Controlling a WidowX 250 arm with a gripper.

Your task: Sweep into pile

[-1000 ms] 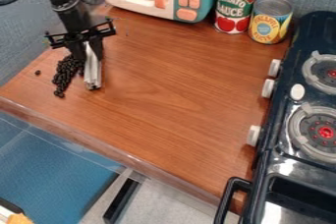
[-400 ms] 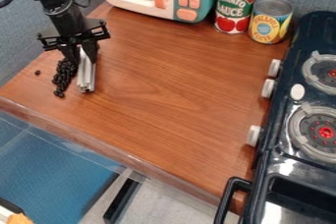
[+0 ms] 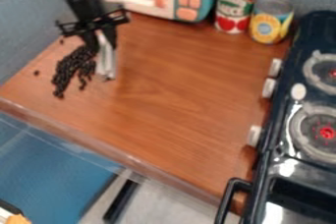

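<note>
A silvery tool (image 3: 105,62) is held upright between the fingers of the gripper (image 3: 100,42), which are closed on it with only its width between them. Dark beans (image 3: 66,70) are gathered in an elongated heap on the desk (image 3: 171,100), beside the tool toward the view's left; two beans are set apart from the heap.

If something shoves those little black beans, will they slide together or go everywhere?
Probably a bit of both. The black beans look small, rounded and loose, so some may roll away; two stray beans lie apart on the left. Most lie bunched, so the silvery tool might shift many at once.
</note>
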